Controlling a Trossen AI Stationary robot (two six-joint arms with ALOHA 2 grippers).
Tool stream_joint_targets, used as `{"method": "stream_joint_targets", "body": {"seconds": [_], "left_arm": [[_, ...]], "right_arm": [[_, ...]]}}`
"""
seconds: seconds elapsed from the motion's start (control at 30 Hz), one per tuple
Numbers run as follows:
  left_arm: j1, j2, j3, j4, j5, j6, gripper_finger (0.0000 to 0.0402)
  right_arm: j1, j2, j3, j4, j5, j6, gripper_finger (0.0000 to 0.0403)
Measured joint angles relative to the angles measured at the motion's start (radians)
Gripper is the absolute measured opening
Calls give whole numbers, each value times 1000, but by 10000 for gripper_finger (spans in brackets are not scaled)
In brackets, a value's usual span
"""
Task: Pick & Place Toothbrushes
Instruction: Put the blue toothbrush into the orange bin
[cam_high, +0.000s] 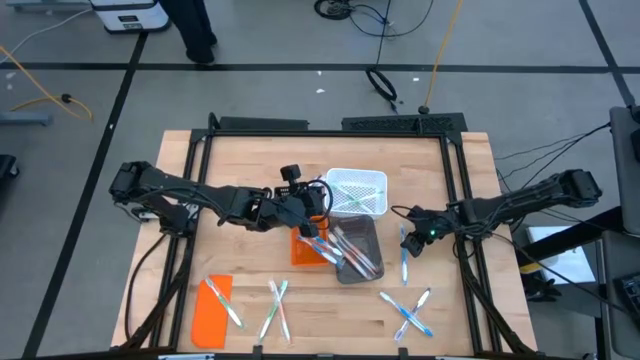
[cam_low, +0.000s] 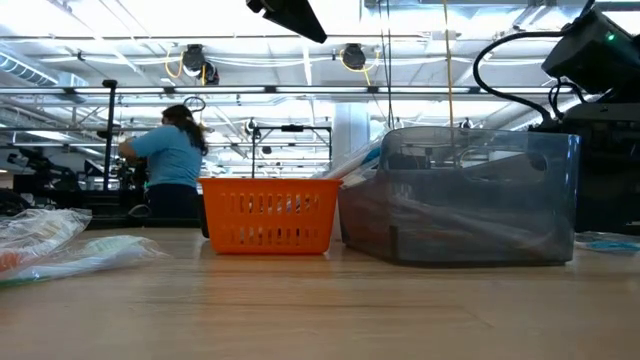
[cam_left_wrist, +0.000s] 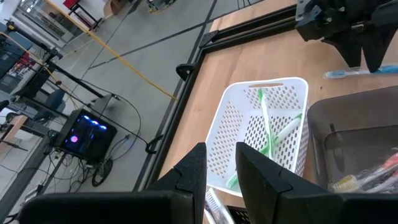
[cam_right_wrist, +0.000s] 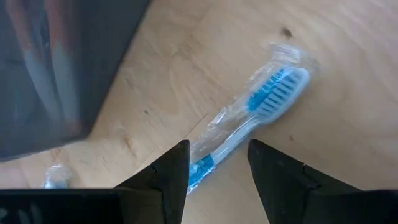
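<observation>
The right gripper (cam_right_wrist: 214, 171), fingers spread and empty, hangs right above a blue-bristled, plastic-wrapped toothbrush (cam_right_wrist: 249, 124) lying right of the smoky grey plastic bin (cam_high: 357, 248), its handle running lengthwise between them.

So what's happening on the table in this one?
Two arms are sorting wrapped toothbrushes into bins. The right gripper hovers with open jaws straddling a blue toothbrush lying on the wooden table beside the grey bin. The left gripper sits above the orange basket beside the white one, which holds green toothbrushes; its jaws stand slightly apart, nothing visible between them. More brushes lie loose near the front edge.
</observation>
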Motion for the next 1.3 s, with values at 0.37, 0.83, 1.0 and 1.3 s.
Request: {"method": "stream_joint_targets", "body": {"seconds": [0.37,0.83,1.0,1.3], "left_arm": [[0,0,0,0,0,-2,88],[0,0,0,4,0,-12,88],[0,0,0,5,0,-29,88],[0,0,0,24,0,-95,88]], "right_arm": [[0,4,-7,-6,4,-30,10],[0,-49,123,-123,58,-168,0],[-1,-81,259,-264,156,-256,0],[-1,-102,389,-85,232,-535,0]]}}
